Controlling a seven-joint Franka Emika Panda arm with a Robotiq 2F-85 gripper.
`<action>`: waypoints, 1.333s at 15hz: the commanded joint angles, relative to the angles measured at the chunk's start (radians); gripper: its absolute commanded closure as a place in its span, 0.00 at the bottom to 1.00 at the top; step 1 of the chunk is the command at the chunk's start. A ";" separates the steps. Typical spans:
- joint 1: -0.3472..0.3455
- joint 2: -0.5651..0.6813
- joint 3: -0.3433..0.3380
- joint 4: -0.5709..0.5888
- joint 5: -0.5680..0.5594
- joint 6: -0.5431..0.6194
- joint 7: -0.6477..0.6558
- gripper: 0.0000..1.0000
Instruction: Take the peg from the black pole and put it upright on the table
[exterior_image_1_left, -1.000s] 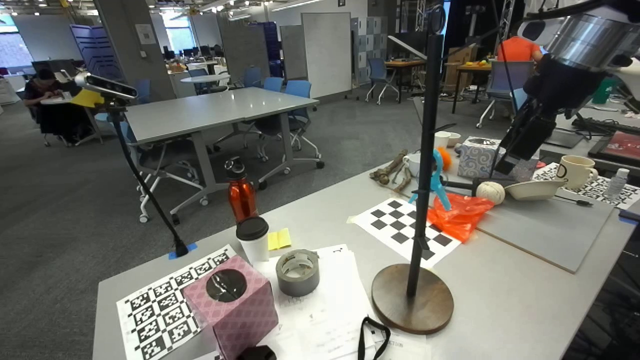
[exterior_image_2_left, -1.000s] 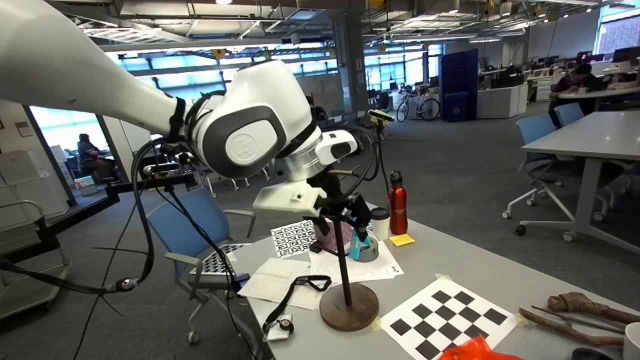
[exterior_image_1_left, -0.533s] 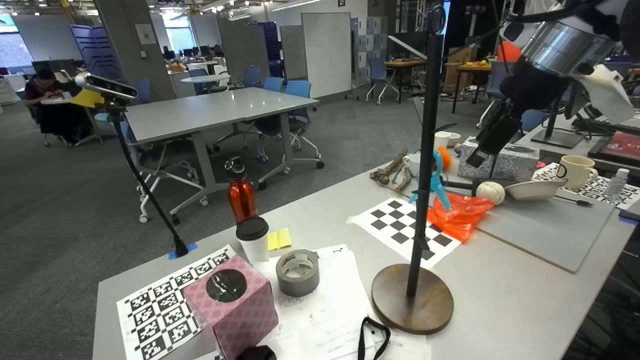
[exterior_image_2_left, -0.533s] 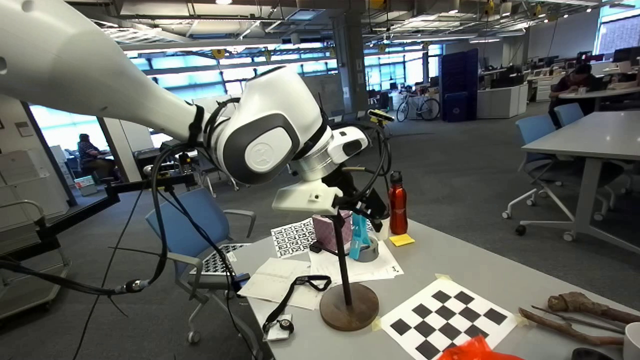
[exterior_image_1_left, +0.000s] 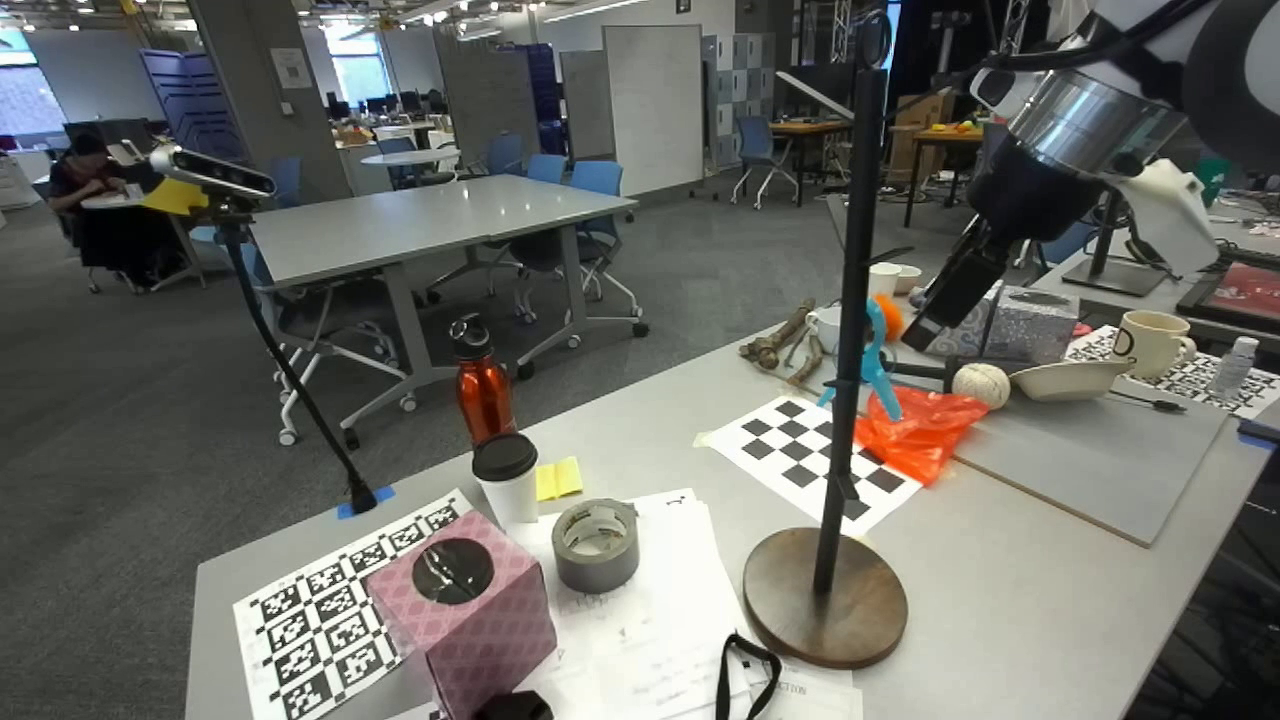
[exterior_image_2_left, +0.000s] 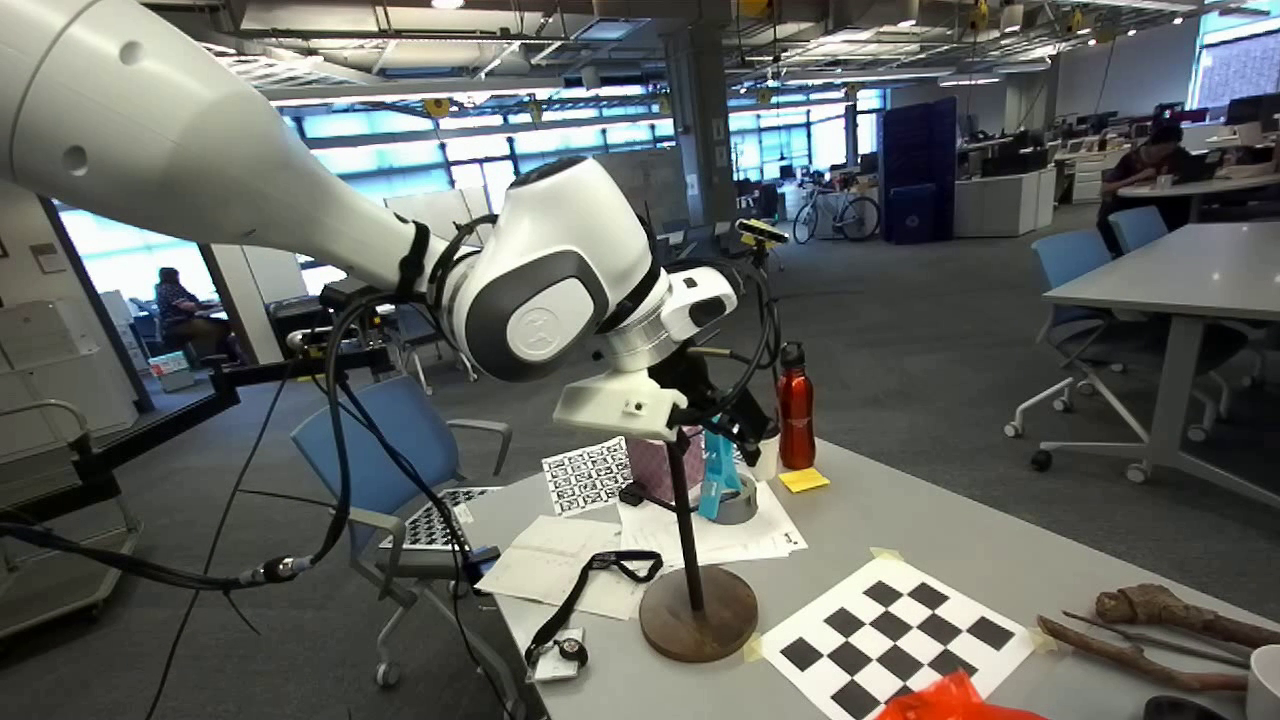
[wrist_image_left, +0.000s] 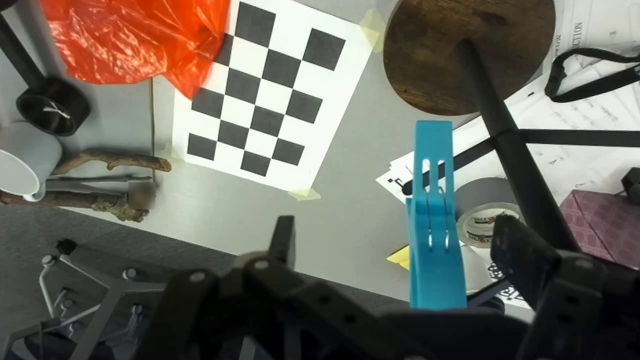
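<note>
I can't make out how the peg (wrist_image_left: 437, 275) meets the black pole (exterior_image_1_left: 853, 300); it sits beside it, above the counter (exterior_image_1_left: 1020, 600). In an exterior view the pole crosses in front of the peg, and in my wrist view one end runs behind the hand (wrist_image_left: 397, 240). I have the fingers (wrist_image_left: 520, 255) wide apart, with the peg between them in that view, depth unclear. Half a second ago I had the hand slightly higher and farther from the pole; the peg hasn't moved.

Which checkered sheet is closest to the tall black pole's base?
The white paper sheet with plain black squares, taped beside the brown base of the black pole; marker-printed sheets lie farther off.
</note>
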 joint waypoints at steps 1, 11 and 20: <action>-0.021 0.000 0.022 0.001 -0.005 -0.001 0.006 0.00; -0.020 0.007 0.041 -0.001 0.060 0.012 -0.039 0.00; -0.030 0.062 0.057 0.017 0.108 0.056 -0.089 0.00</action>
